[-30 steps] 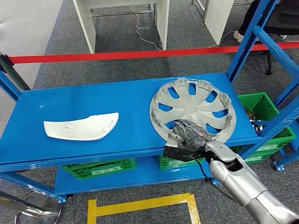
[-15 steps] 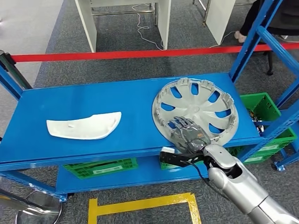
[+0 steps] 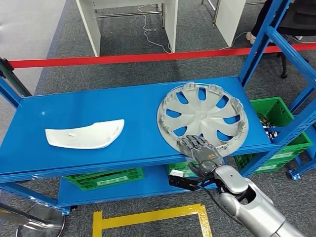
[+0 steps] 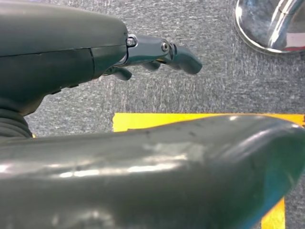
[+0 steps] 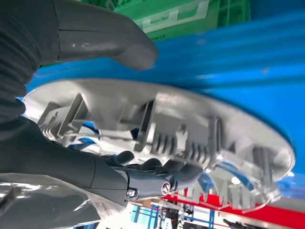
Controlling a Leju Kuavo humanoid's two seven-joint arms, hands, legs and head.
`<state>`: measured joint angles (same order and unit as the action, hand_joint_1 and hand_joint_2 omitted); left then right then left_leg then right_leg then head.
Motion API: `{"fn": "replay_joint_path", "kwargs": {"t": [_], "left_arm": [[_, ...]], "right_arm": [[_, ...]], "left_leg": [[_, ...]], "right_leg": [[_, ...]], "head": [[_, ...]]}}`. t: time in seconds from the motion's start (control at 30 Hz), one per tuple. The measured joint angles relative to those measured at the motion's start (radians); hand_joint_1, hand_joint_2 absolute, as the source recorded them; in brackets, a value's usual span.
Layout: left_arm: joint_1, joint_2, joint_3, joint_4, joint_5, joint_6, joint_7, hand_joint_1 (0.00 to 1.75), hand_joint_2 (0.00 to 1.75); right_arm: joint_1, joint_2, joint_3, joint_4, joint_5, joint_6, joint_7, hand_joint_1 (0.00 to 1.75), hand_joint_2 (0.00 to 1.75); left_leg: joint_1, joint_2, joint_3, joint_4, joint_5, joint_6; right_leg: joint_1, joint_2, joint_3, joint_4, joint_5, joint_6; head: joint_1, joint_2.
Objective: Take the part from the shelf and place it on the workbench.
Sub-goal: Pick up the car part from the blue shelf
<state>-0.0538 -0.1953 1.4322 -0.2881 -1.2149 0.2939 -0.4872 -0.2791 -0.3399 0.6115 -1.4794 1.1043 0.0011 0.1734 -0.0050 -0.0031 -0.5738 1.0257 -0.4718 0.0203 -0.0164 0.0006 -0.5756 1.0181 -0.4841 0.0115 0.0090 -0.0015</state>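
A silver hubcap (image 3: 203,116) lies inner face up on the right of the blue shelf (image 3: 111,103). My right hand (image 3: 199,150) is at its near rim, fingers stretched over the rim onto the inner face. In the right wrist view the dark fingers (image 5: 151,174) lie along the ribbed inside of the hubcap (image 5: 172,129). The thumb (image 5: 107,43) sits on the other side of the rim with a strip of blue between them. My left hand (image 4: 144,50) hangs over the grey floor, fingers extended and holding nothing.
A white curved part (image 3: 85,133) lies on the shelf's left. Green crates (image 3: 277,113) stand below and to the right. Blue shelf uprights (image 3: 260,44) rise at the right. Red barrier tape (image 3: 130,58) runs behind. A yellow floor marking (image 3: 149,217) lies in front.
My right hand has drawn back from the hubcap's spokes to its near rim, with the fingers now stretched out. The camera swayed slightly; the hubcap has stayed on the shelf.
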Motion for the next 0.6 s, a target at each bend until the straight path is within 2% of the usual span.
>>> {"fn": "replay_joint_path", "kwargs": {"t": [0.07, 0.13, 0.17, 0.23, 0.27, 0.3, 0.33, 0.4, 0.43, 0.47, 0.5, 0.6], "left_arm": [[0.001, -0.001, 0.001, 0.000, 0.001, 0.001, 0.000, 0.00, 0.00], [0.001, -0.002, 0.002, -0.001, 0.001, 0.002, 0.000, 0.00, 0.00], [0.000, -0.002, 0.002, -0.001, 0.002, 0.002, 0.000, 0.00, 0.00], [0.000, -0.004, 0.003, -0.002, 0.002, 0.003, 0.001, 0.00, 0.00], [0.000, -0.005, 0.003, -0.002, 0.002, 0.003, 0.001, 0.00, 0.00], [0.001, -0.006, 0.004, -0.002, 0.001, 0.003, 0.001, 0.00, 0.00], [0.001, -0.007, 0.004, -0.002, 0.001, 0.003, 0.001, 0.00, 0.00], [0.001, -0.008, 0.004, -0.002, 0.001, 0.003, 0.001, 0.00, 0.00], [0.000, -0.008, 0.004, -0.002, 0.001, 0.003, 0.001, 0.00, 0.00], [0.000, -0.008, 0.004, -0.003, 0.001, 0.003, 0.001, 0.00, 0.00], [0.000, -0.008, 0.005, -0.003, 0.001, 0.002, 0.001, 0.00, 0.00], [0.000, -0.008, 0.005, -0.003, 0.003, 0.003, 0.000, 0.00, 0.00]], "right_arm": [[0.005, 0.000, 0.000, -0.001, 0.001, 0.000, 0.002, 0.00, 1.75], [0.009, -0.001, -0.001, -0.003, 0.001, 0.000, 0.002, 0.00, 1.75], [0.011, -0.001, -0.001, -0.004, 0.001, 0.000, 0.003, 0.00, 1.75], [0.017, -0.001, -0.001, -0.004, 0.001, 0.000, 0.003, 0.00, 1.75], [0.021, -0.001, 0.000, -0.003, 0.001, 0.000, 0.003, 0.00, 1.75], [0.024, -0.001, 0.000, -0.003, 0.001, 0.000, 0.003, 0.00, 1.75], [0.025, -0.001, 0.000, -0.003, 0.001, 0.000, 0.003, 0.00, 1.75], [0.026, -0.001, -0.001, -0.003, 0.001, 0.001, 0.003, 0.00, 1.75], [0.026, -0.001, -0.001, -0.004, 0.001, 0.001, 0.003, 0.00, 1.75], [0.026, -0.001, -0.001, -0.004, 0.001, 0.002, 0.003, 0.00, 1.75], [0.027, -0.001, -0.001, -0.004, 0.001, 0.002, 0.002, 0.00, 1.75], [0.030, -0.001, 0.000, -0.005, 0.002, 0.004, 0.000, 0.00, 1.75]], "left_leg": [[0.000, 0.000, 0.002, -0.010, 0.001, 0.005], [0.005, 0.002, 0.007, -0.024, 0.009, 0.015], [0.007, 0.003, 0.009, -0.029, 0.013, 0.020], [0.006, 0.003, 0.008, -0.030, 0.014, 0.024], [0.005, 0.003, 0.008, -0.030, 0.013, 0.025], [0.005, 0.003, 0.008, -0.029, 0.013, 0.025], [0.005, 0.002, 0.009, -0.029, 0.013, 0.024], [0.006, 0.002, 0.010, -0.024, 0.010, 0.020], [0.004, 0.001, 0.008, -0.019, 0.006, 0.015], [0.002, 0.000, 0.005, -0.014, 0.004, 0.010], [0.000, 0.000, 0.003, -0.010, 0.003, 0.005], [0.001, 0.000, 0.001, -0.003, -0.003, -0.006]], "right_leg": [[0.000, 0.000, -0.001, -0.005, 0.002, 0.012], [-0.001, 0.000, -0.013, 0.017, -0.017, 0.022], [-0.001, 0.000, -0.031, 0.056, -0.041, 0.025], [-0.002, 0.000, -0.091, 0.185, -0.104, 0.030], [-0.002, 0.000, -0.119, 0.242, -0.123, 0.032], [-0.002, 0.000, -0.133, 0.270, -0.125, 0.034], [-0.003, 0.000, -0.128, 0.259, -0.107, 0.035], [-0.004, -0.001, -0.069, 0.135, -0.039, 0.035], [-0.004, -0.001, -0.033, 0.069, -0.017, 0.033], [-0.004, -0.001, -0.008, 0.022, -0.005, 0.030], [-0.003, 0.000, 0.004, 0.001, -0.005, 0.026], [-0.002, 0.001, 0.008, -0.001, -0.006, 0.010]], "head": [[0.000, 0.000], [0.002, 0.000], [0.003, 0.000], [0.004, 0.000], [0.004, 0.000], [0.005, 0.000], [0.005, 0.000], [0.005, 0.000], [0.005, 0.000], [0.004, 0.000], [0.004, 0.000], [0.003, 0.000]]}}
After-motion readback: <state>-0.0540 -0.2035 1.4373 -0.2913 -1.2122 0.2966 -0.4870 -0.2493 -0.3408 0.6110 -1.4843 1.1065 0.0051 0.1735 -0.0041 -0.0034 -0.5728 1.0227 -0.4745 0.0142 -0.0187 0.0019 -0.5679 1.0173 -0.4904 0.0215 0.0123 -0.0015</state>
